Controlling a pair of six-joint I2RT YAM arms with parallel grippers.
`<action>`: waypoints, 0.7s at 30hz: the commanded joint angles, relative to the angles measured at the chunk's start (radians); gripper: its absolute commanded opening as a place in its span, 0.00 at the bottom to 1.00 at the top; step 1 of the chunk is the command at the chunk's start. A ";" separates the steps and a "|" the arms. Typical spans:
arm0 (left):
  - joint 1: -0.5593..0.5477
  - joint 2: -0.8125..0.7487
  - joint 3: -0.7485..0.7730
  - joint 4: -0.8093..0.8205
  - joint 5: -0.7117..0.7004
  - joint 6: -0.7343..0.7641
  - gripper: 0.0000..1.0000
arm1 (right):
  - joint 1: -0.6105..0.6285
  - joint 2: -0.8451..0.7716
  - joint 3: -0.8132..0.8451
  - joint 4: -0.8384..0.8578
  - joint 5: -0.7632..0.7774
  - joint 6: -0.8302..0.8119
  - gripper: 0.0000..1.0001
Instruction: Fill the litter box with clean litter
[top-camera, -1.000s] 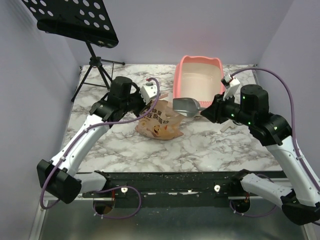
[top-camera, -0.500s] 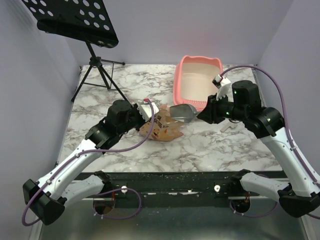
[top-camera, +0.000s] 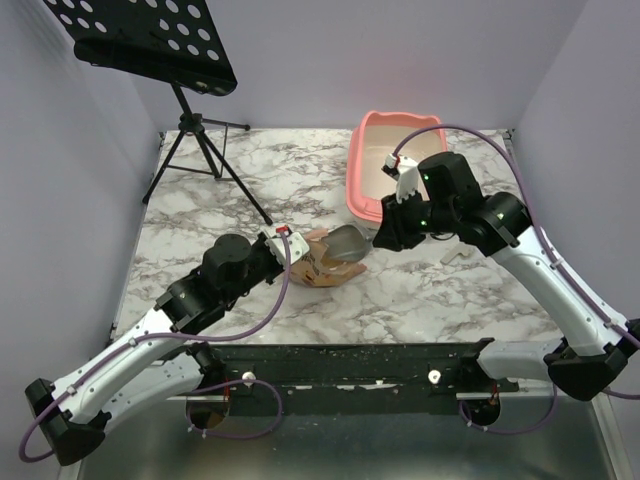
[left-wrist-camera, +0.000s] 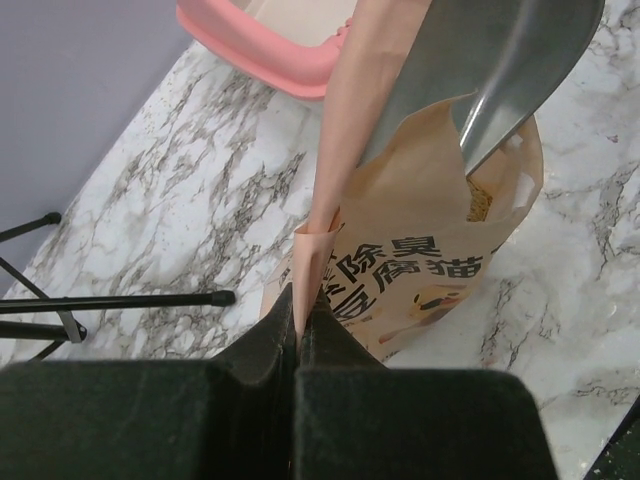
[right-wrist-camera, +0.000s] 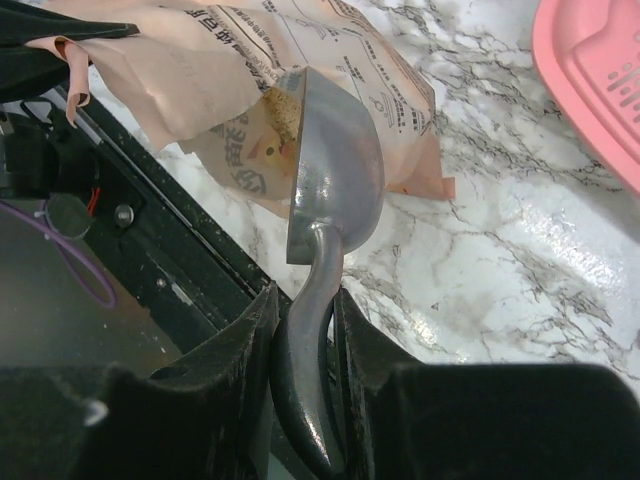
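The pink litter box stands at the back of the marble table, its pale inside showing; its rim also shows in the left wrist view and the right wrist view. The orange-tan printed bag lies mid-table. My left gripper is shut on the bag's upper edge and holds its mouth open. My right gripper is shut on the handle of the grey metal scoop, whose bowl reaches into the bag's mouth. Tan litter granules show inside the bag, also in the right wrist view.
A black music stand on a tripod stands at the back left. A small white scrap lies on the marble to the right of the scoop. A dark rail runs along the table's near edge.
The left arm has drawn the bag's edge toward the near left. The right arm has swung left and lowered the scoop from beside the litter box into the bag's mouth.
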 joint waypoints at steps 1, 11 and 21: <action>-0.052 -0.036 -0.022 0.058 -0.113 -0.012 0.00 | 0.032 0.006 0.066 -0.075 0.036 -0.004 0.01; -0.075 -0.068 -0.084 0.110 -0.138 -0.007 0.00 | 0.040 -0.043 0.080 -0.178 0.058 -0.089 0.01; -0.075 -0.091 -0.097 0.123 -0.110 -0.013 0.00 | 0.117 -0.026 0.092 -0.152 0.056 -0.203 0.01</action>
